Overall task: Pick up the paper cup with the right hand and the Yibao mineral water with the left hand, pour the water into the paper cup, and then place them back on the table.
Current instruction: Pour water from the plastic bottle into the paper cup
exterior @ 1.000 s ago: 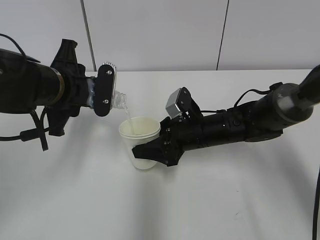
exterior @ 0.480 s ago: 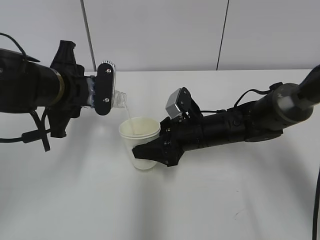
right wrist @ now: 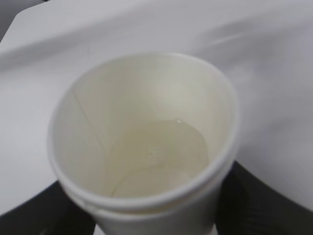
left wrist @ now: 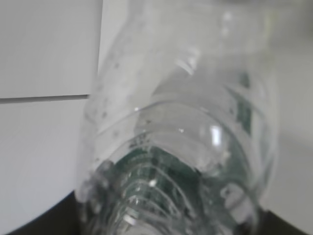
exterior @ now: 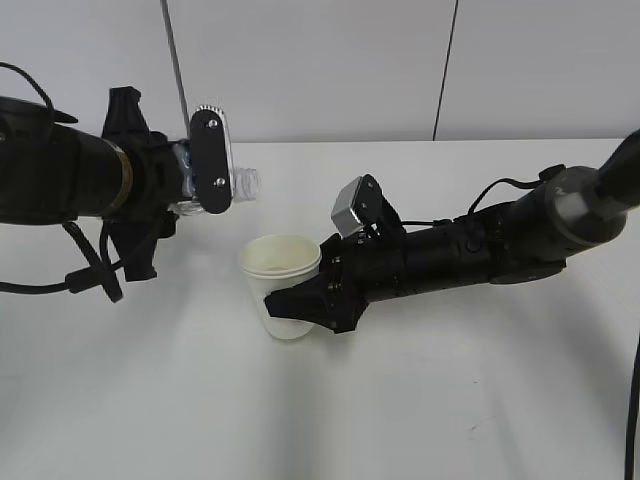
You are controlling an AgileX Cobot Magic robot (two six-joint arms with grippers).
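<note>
The left pincer point(exterior: 210, 160) is clamping the water bottle point(exterior: 240, 185) around its body, holding it nearly level with the open neck pointing toward the cup and no stream leaving it; in the left wrist view the clear ribbed bottle point(left wrist: 181, 147) is filling the frame. The right pincer point(exterior: 300, 305) is gripping the paper cup point(exterior: 281, 285) by its side, just below and right of the bottle's mouth, and a shallow pool of water is lying in the cup point(right wrist: 146, 147). The pour seems finished, so both arms are likely facing the set-down: tipping the bottle upright and lowering both onto the white counter point(exterior: 400, 420), well apart, before letting go.
</note>
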